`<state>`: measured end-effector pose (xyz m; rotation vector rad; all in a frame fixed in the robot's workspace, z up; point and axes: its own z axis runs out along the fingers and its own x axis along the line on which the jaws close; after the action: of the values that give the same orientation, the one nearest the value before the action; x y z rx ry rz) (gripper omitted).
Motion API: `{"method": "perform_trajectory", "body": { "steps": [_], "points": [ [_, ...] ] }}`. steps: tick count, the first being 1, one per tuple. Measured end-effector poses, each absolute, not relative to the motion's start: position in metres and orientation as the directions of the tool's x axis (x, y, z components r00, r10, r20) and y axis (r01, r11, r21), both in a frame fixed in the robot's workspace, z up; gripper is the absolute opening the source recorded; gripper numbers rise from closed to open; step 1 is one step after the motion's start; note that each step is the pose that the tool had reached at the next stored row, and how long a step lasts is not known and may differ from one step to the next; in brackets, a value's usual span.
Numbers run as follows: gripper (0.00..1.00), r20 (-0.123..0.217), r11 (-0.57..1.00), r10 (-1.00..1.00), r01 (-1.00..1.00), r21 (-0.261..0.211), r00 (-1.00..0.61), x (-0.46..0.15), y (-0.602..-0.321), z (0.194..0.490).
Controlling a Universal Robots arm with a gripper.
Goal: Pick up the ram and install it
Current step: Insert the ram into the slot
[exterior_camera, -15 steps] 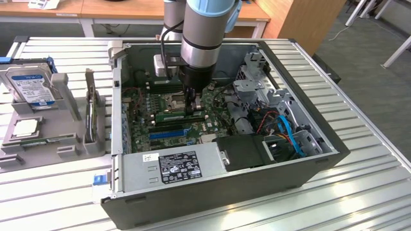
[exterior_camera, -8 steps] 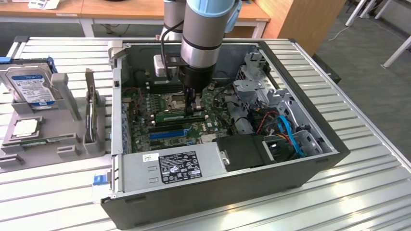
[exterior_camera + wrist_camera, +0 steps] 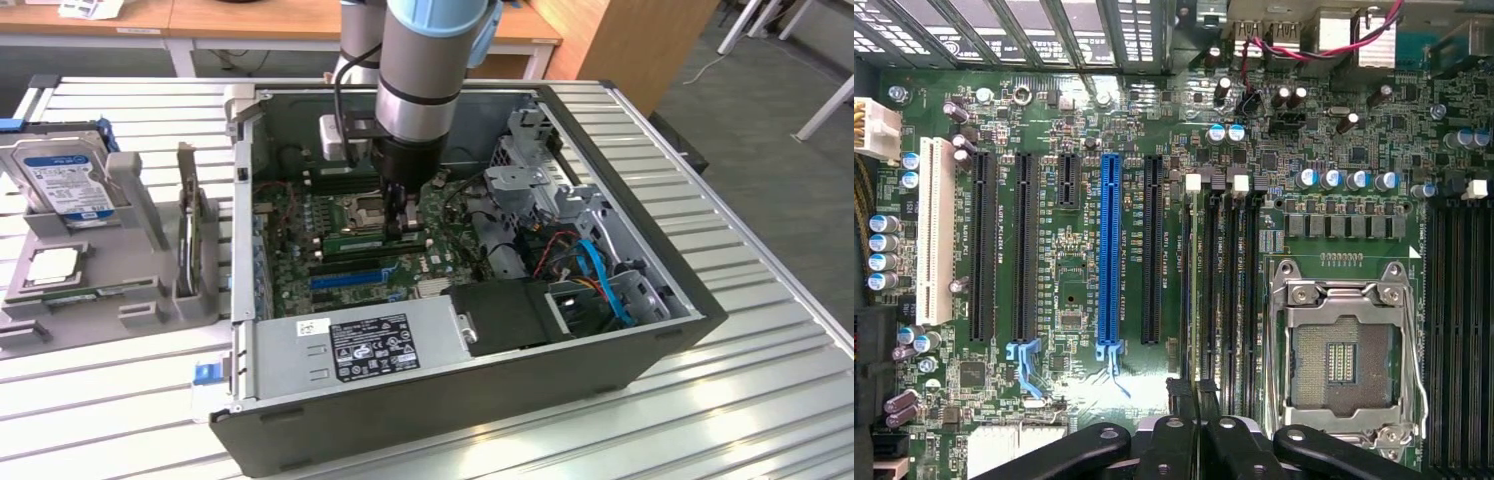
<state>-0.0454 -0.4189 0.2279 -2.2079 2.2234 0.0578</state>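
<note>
Motherboard bay, with the fingers [image 3: 398, 222] clenched on the ram [image 3: 350, 243] just beside the CPU socket [image 3: 363, 208].
The green ram stands on edge along the memory slots [image 3: 1219, 270], inside the open computer case [image 3: 641, 250] on the slatted counter [image 3: 761, 400]. Close around it are the blue expansion slot [image 3: 1109, 260], the power supply [image 3: 354, 350], and the drive cage [image 3: 534, 190] with blue cables [image 3: 607, 285] at the exterior view's right. Outside the case, at the exterior view's left, a grey holder [image 3: 144, 190] carries a hard drive [image 3: 60, 180] and a processor chip [image 3: 54, 265]. The arm [image 3: 420, 90] hides one end of the ram. In the wrist view the stick is edge-on between the fingertips and hard to tell from the slots.
</note>
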Motion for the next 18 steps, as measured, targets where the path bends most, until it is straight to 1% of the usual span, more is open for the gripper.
{"method": "perform_trajectory", "body": {
  "steps": [18],
  "points": [
    [0.13, -0.031, 0.007, -0.999, -1.000, 0.021, -0.007, -0.0455, -0.4189, 0.2231]
  ]
}}
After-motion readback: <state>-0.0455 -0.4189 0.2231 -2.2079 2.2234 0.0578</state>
